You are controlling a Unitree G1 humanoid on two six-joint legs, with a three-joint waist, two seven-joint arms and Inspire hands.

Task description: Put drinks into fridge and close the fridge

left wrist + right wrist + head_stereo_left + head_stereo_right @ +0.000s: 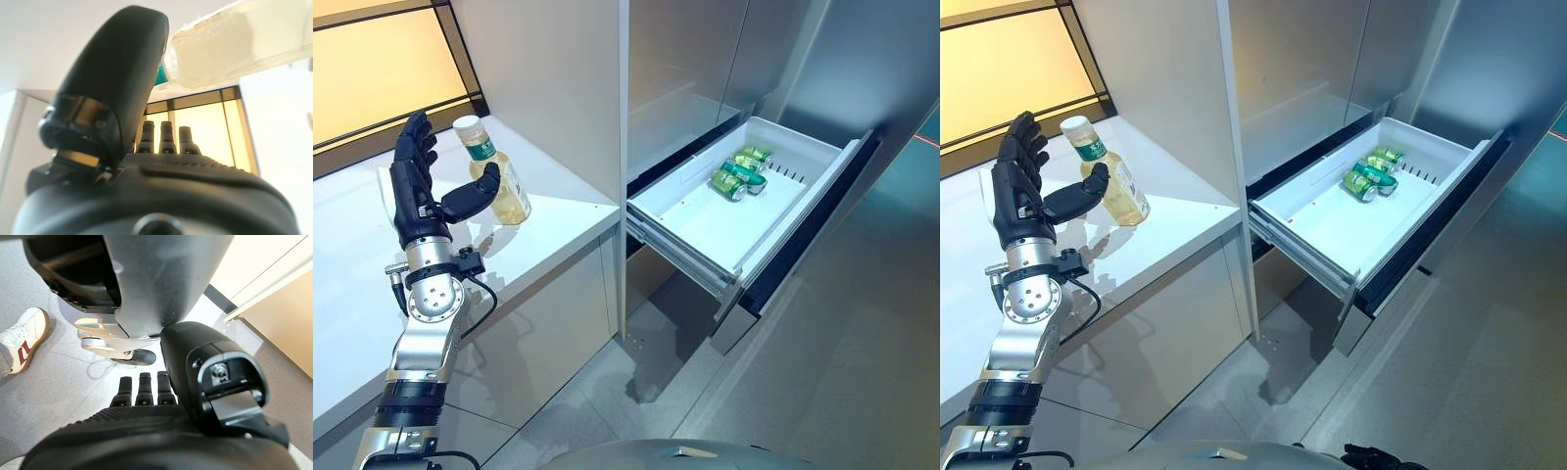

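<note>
A bottle (505,192) of pale yellow drink with a white cap and green label stands on the white counter (563,211). My left hand (411,191) is open beside it, fingers straight up, with the thumb (475,192) reaching toward the bottle's side. In the left wrist view the bottle (234,44) lies just past the thumb's tip (132,58). The white fridge drawer (695,223) is pulled out to the right and holds green cans (742,171) at its far end. My right hand (146,431) hangs open above the floor.
A tall grey cabinet wall (558,88) rises between the counter and the fridge. The drawer's dark front panel (803,235) sticks out over the grey floor. A person's white shoe (22,338) is on the floor near my right hand.
</note>
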